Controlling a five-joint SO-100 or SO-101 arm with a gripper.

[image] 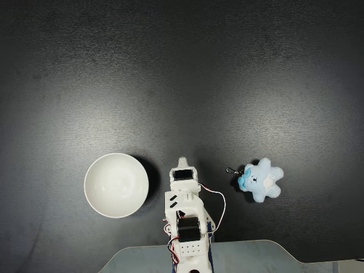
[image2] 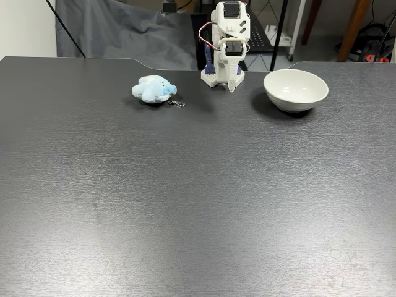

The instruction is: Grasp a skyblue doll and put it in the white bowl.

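From my remote station, I see the white arm (image: 185, 219) folded back on itself at the near edge of the dark table (image: 170, 74) in a fixed view taken from above. Its tool (image: 182, 162) points out toward the open surface, with the tip just past the wrist servo. In a fixed view from across the table, the tool (image2: 231, 88) hangs point-down, close over the tabletop. The fingers look pressed together in both fixed views and pinch nothing.

The skyblue doll (image: 261, 180) lies flat on the table to the right of the arm in the view from above, with its metal clasp (image: 231, 170) stretched toward the tool but apart from it. From across the table, I see the doll (image2: 153, 89) to the left of the arm.

The white bowl (image: 116, 185) sits upright on the arm's other side, near it but not touching, with nothing inside. From across the table, the bowl (image2: 296, 89) stands to the right.
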